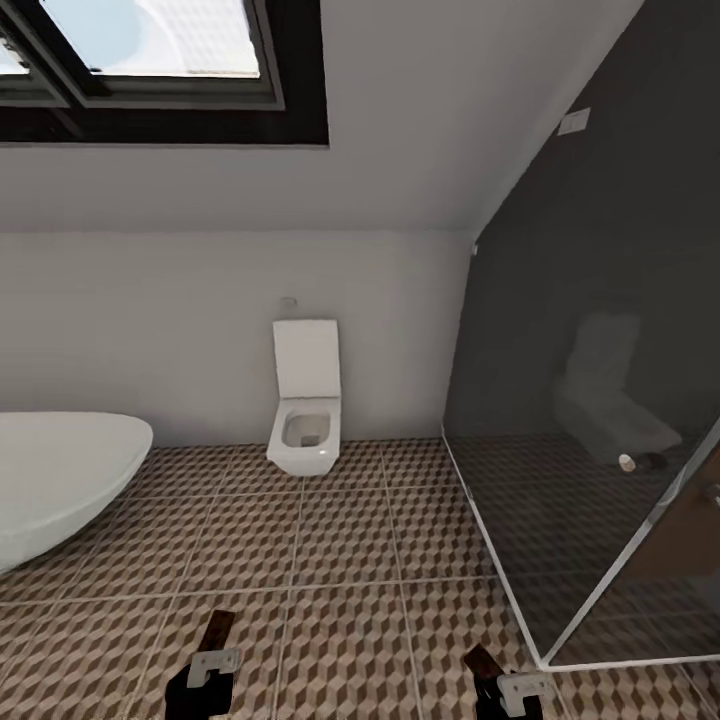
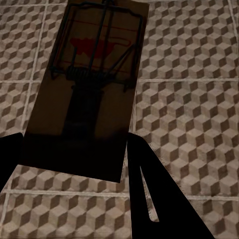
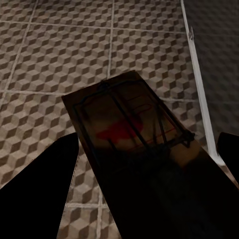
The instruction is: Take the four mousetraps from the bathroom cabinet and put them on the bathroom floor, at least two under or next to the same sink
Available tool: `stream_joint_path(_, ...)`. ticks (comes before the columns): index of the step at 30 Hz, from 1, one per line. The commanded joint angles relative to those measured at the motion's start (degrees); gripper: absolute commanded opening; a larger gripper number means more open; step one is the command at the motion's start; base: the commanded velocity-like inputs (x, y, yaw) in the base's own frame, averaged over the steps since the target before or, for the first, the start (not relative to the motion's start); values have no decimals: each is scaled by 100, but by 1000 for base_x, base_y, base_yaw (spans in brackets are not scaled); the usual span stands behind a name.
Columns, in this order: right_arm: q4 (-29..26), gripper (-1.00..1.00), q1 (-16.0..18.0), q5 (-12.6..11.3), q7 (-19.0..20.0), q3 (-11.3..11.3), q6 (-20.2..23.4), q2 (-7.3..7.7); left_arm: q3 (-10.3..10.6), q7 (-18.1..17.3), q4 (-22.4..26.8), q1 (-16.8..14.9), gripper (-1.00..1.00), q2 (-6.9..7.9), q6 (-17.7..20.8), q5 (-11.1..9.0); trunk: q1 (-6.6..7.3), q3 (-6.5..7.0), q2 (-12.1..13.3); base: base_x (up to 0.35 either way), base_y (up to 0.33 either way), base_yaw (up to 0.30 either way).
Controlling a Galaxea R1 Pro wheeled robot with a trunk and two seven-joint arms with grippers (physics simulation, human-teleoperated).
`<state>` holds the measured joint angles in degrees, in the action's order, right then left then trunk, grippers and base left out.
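Observation:
My left gripper (image 1: pixel 212 655) is shut on a mousetrap (image 2: pixel 87 89), a brown board with dark wire and a red mark. It is held low over the cube-patterned bathroom floor (image 1: pixel 350 560). My right gripper (image 1: pixel 505 685) is shut on a second mousetrap (image 3: pixel 132 139), also above the tiles, close to the shower's white threshold (image 3: pixel 199 94). Dark fingers (image 2: pixel 159 199) flank the left trap, and dark fingers (image 3: pixel 40 189) flank the right one. The cabinet and the sink are out of view.
A white toilet (image 1: pixel 305 400) stands against the far wall ahead. A white curved bathtub (image 1: pixel 60 480) juts in at the left. The glass shower enclosure (image 1: pixel 590 420) with its dark floor takes up the right side. Open tiles lie between them.

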<state>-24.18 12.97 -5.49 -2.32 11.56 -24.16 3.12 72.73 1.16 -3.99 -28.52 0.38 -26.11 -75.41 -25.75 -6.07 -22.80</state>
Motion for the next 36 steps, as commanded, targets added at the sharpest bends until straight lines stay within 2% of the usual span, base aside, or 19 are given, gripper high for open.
stream_joint_path(1, 0, -100, 4, -57, -23, 48, -18, 6, 40, 42, -5, -4, -100, -2, -8, 5, -3, -16, -12, 0, 0, 265)
stream_joint_path(9, 1, -100, 4, -57, -20, 48, -18, 11, 40, 42, -5, -4, -100, -2, -8, 6, -3, -37, -12, 0, 0, 201)
stream_joint_path(32, -5, -100, 4, -59, -3, 52, -27, 13, 40, 64, 1, -2, -100, -2, 9, 7, -3, -39, -12, 0, 0, 6)
stream_joint_path(36, -30, -100, 4, -47, -6, 47, 2, 8, 32, 65, 23, 3, -100, -4, 687, 17, -3, -39, -12, 0, 0, 0)
